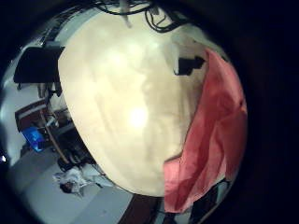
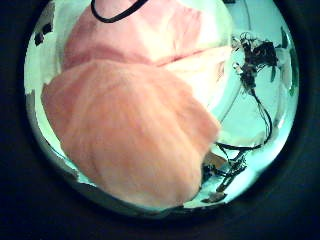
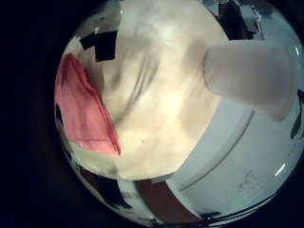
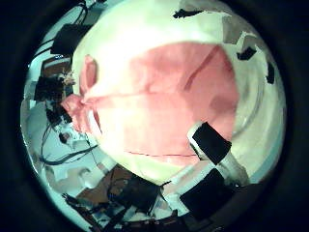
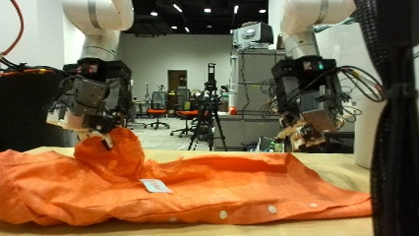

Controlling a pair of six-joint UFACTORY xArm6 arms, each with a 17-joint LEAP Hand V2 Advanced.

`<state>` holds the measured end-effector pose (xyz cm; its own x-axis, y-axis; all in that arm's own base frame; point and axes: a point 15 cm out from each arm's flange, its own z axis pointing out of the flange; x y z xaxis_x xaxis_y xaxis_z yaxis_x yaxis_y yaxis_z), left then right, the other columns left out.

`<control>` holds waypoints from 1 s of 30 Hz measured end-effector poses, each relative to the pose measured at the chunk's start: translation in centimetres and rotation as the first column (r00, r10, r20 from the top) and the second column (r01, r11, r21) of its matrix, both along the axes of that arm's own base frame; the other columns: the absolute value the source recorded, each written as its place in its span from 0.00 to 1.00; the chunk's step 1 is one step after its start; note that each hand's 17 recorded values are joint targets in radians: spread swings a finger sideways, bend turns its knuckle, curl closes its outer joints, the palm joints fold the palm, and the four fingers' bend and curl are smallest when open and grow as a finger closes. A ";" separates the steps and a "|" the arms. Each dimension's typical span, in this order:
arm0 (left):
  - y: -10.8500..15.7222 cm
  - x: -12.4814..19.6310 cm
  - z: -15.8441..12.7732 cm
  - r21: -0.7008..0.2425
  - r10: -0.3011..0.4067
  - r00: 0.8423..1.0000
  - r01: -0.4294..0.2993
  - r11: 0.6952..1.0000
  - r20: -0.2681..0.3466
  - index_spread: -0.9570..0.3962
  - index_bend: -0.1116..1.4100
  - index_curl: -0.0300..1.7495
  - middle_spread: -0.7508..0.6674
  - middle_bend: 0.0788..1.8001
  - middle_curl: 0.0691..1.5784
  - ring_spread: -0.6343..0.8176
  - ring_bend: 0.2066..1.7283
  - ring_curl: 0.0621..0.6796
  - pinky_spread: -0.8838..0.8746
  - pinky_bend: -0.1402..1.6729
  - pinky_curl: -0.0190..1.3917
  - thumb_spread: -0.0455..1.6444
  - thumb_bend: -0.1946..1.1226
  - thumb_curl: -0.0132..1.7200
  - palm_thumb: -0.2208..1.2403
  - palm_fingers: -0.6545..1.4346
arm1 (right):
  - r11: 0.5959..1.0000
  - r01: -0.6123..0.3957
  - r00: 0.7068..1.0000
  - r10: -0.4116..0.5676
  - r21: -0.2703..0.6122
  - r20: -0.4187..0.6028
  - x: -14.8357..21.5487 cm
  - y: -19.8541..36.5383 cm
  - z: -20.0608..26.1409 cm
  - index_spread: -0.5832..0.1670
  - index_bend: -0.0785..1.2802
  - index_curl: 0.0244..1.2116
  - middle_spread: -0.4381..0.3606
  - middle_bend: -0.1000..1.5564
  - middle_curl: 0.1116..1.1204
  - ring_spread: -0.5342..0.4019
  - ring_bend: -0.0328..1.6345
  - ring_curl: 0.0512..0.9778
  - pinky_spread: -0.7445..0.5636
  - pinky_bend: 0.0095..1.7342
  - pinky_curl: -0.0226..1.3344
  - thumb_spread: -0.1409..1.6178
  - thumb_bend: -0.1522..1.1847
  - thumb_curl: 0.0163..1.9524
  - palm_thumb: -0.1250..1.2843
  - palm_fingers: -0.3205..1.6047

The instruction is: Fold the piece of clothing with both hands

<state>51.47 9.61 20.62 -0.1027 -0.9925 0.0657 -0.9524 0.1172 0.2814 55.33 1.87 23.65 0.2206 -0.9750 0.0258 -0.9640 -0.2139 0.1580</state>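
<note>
Orange shirt [image 5: 197, 192] lies spread across the counter [image 5: 328, 226] beneath both hands, still largely unfolded. Left hand [image 5: 89, 103] pinches a raised bunch of its cloth, fingers curled round it. Right hand [image 5: 308, 113] hangs above the shirt's far end, fingers relaxed, holding nothing. Folding seems barely begun. Open air surrounds the right hand.
</note>
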 end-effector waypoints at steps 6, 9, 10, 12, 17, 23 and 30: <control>1.4 -0.8 5.1 -0.006 0.015 0.997 -0.014 1.000 0.082 0.77 0.13 0.25 0.85 0.04 0.20 0.81 0.20 0.28 0.81 0.31 0.28 0.70 0.13 0.21 0.41 0.22 | 0.998 -0.063 0.998 0.063 0.012 0.013 -2.4 -2.3 4.0 0.24 0.35 0.39 0.44 0.42 0.39 0.58 0.40 0.42 0.78 0.23 0.46 0.88 0.12 0.20 0.69 0.18; 1.1 -3.0 6.5 -0.008 -0.003 0.999 0.003 1.000 0.044 0.77 0.14 0.22 0.87 0.04 0.18 0.83 0.18 0.26 0.83 0.29 0.27 0.70 0.13 0.21 0.40 0.22 | 0.996 -0.090 0.995 0.091 0.018 -0.037 -5.0 -3.4 4.0 0.24 0.36 0.38 0.46 0.38 0.35 0.61 0.35 0.37 0.81 0.19 0.42 0.88 0.12 0.20 0.70 0.18; 0.7 -3.8 6.7 -0.011 -0.015 0.999 0.015 1.000 0.029 0.77 0.14 0.21 0.87 0.04 0.17 0.83 0.17 0.26 0.83 0.29 0.26 0.69 0.13 0.20 0.40 0.22 | 0.994 -0.103 0.993 0.104 0.021 -0.056 -5.9 -3.5 3.7 0.24 0.36 0.37 0.46 0.37 0.34 0.63 0.33 0.36 0.81 0.18 0.41 0.87 0.11 0.20 0.70 0.18; -0.2 -5.2 6.8 -0.015 -0.031 1.000 0.031 0.999 0.005 0.77 0.14 0.19 0.87 0.04 0.15 0.85 0.16 0.25 0.83 0.28 0.26 0.69 0.13 0.20 0.39 0.22 | 0.991 -0.129 0.987 0.131 0.028 -0.090 -7.6 -3.7 2.9 0.24 0.34 0.36 0.47 0.35 0.32 0.64 0.30 0.34 0.81 0.17 0.39 0.84 0.09 0.20 0.67 0.18; -2.6 -9.4 5.7 -0.028 -0.074 0.996 0.072 0.997 -0.048 0.77 0.15 0.16 0.88 0.04 0.13 0.86 0.14 0.23 0.83 0.26 0.25 0.68 0.13 0.19 0.39 0.23 | 0.980 -0.199 0.960 0.193 -0.010 -0.204 -11.7 -5.2 -0.8 0.27 0.28 0.33 0.45 0.29 0.28 0.69 0.26 0.29 0.82 0.15 0.35 0.76 0.08 0.18 0.57 0.18; -5.0 -12.8 4.0 -0.029 -0.122 0.989 0.120 0.992 -0.083 0.77 0.15 0.14 0.87 0.04 0.11 0.86 0.12 0.23 0.83 0.25 0.24 0.68 0.13 0.19 0.39 0.24 | 0.969 -0.244 0.949 0.232 -0.029 -0.215 -12.6 -5.4 -5.4 0.31 0.25 0.31 0.46 0.17 0.23 0.70 0.25 0.27 0.80 0.15 0.33 0.70 0.09 0.18 0.54 0.19; -5.7 -15.2 3.0 -0.032 -0.129 0.986 0.126 0.991 -0.103 0.77 0.15 0.12 0.87 0.05 0.09 0.87 0.11 0.23 0.83 0.24 0.24 0.68 0.13 0.18 0.39 0.25 | 0.967 -0.252 0.943 0.239 -0.025 -0.233 -12.8 -5.0 -8.5 0.35 0.21 0.29 0.44 0.21 0.23 0.68 0.22 0.24 0.78 0.13 0.30 0.66 0.09 0.17 0.53 0.23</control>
